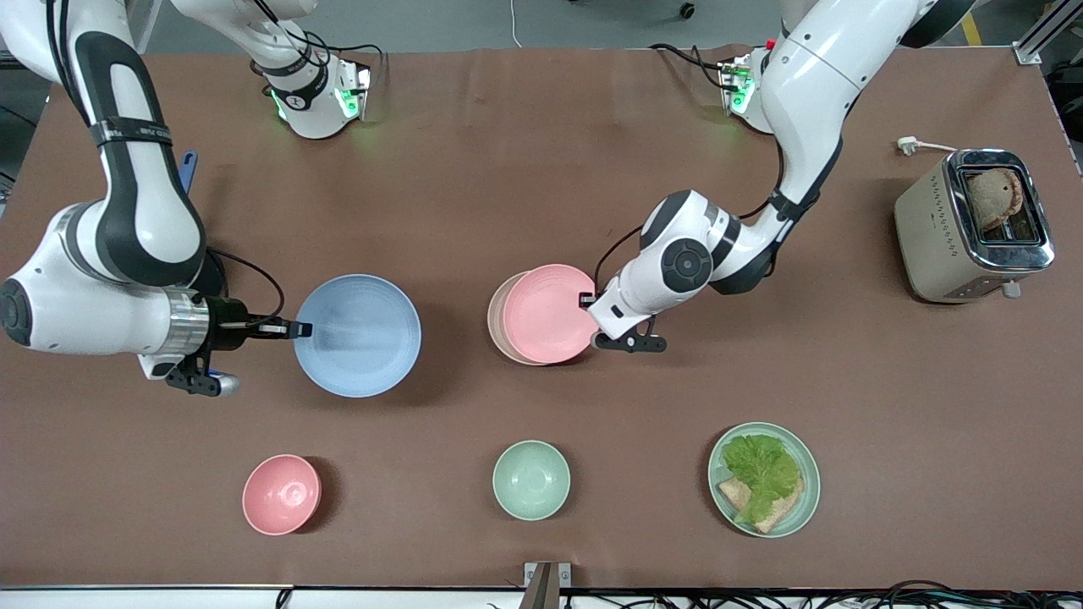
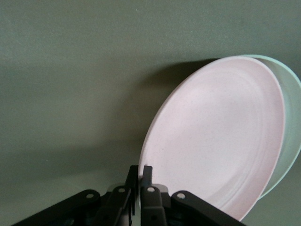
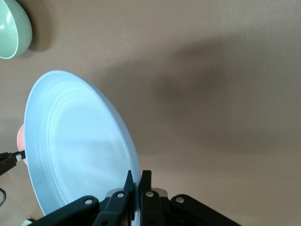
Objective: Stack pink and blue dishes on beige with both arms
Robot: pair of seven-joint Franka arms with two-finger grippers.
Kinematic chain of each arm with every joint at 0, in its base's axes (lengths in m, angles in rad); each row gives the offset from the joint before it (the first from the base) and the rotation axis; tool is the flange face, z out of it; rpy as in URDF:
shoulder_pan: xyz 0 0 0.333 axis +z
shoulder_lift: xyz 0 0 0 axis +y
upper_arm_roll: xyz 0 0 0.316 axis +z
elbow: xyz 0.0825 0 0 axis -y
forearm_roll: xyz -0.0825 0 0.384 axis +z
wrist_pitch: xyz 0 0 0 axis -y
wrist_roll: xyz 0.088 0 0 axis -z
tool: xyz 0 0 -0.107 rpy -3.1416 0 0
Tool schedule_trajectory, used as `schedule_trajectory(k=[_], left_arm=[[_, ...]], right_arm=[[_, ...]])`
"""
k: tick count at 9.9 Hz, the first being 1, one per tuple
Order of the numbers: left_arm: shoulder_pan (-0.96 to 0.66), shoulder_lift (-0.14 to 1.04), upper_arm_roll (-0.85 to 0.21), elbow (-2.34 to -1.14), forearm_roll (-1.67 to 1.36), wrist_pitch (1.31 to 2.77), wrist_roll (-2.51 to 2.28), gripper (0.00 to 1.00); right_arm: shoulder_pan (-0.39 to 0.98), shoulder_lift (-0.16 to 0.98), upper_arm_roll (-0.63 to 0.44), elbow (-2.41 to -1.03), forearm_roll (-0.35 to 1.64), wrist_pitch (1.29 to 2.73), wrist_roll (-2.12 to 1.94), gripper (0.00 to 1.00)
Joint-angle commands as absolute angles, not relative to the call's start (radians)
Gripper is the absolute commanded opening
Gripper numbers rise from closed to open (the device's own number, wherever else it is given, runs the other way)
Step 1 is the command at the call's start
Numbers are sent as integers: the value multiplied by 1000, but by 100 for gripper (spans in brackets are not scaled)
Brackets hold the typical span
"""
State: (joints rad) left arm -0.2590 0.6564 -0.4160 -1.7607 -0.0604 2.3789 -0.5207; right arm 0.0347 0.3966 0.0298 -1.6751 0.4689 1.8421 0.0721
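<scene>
My right gripper [image 1: 298, 328] [image 3: 139, 176] is shut on the rim of the pale blue plate [image 1: 358, 335] [image 3: 75, 150] and holds it above the table toward the right arm's end. The pale pink plate [image 1: 550, 313] [image 2: 221, 132] is pinched at its rim by my left gripper [image 1: 585, 299] [image 2: 141, 172], which is shut. It sits over the beige plate [image 1: 495, 317] [image 2: 292, 127], shifted a little toward the left arm's end. Only a crescent of the beige plate shows. I cannot tell whether the two plates touch.
Nearer the front camera stand a small pink bowl [image 1: 281, 494], a mint-green bowl [image 1: 530, 479] [image 3: 11, 28] and a mint-green plate [image 1: 808, 499] with lettuce and bread. A toaster [image 1: 973, 224] holding bread stands at the left arm's end.
</scene>
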Motion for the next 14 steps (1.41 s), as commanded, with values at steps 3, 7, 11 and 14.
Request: schedule_trajectory(k=[3,7,11,14], left_arm=[[-279,696,-405,-1721,-29,2392,-597,100],[-178,569,-368,-1584,83,2123,-585,100],[-25,433,-367,-1404,132,1882,-557,100],[40,264,-368,-1404,138,1754,-407,100]], right_arm=[[38,382,107,-1721,466,1914,160,1],[46,383,252,-1830,466,2098,257,1],[95,415,391,-1891,466,2320,368,2],[172,471,391,-1897,466,2437,406,3]])
